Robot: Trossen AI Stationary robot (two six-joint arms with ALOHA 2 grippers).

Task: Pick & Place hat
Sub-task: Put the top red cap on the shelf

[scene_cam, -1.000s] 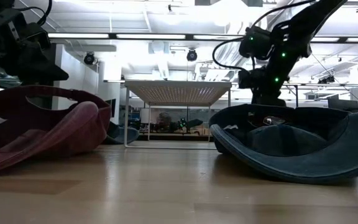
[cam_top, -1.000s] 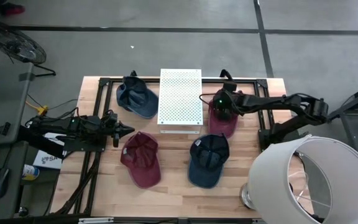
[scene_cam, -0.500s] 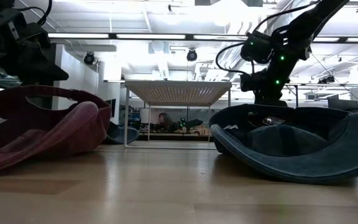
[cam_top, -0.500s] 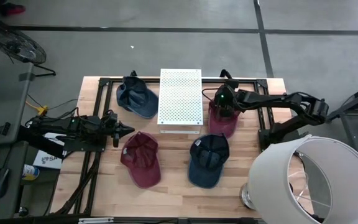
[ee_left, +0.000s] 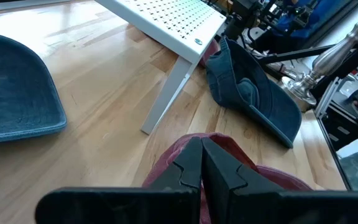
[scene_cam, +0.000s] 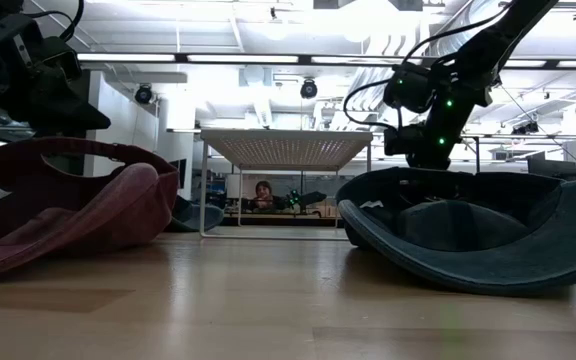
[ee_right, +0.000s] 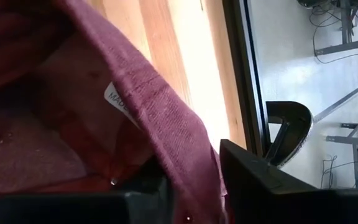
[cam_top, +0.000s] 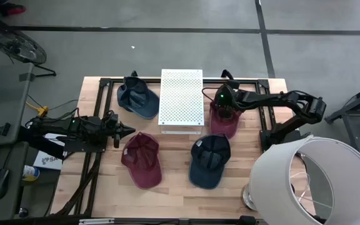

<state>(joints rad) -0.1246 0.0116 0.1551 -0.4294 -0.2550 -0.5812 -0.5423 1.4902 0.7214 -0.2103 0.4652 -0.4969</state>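
Maroon hat (ee_right: 160,124) rim between right end effector (ee_right: 194,186) fingers; white inner label (ee_right: 118,99) unreadable.

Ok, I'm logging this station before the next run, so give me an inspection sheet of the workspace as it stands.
Surface: wooden table, black frame rails on it.
Job's things: four caps lying open side up: dark blue cap, maroon cap, navy cap, second maroon cap; white perforated stand.
Clutter: lamp with white shade at the table corner.
Hands: left hand shut, beside the maroon cap; right hand astride the second maroon cap's rim.
Cables: black cables along the left arm.
Surroundings: grey floor; a person beyond the table in the low view.
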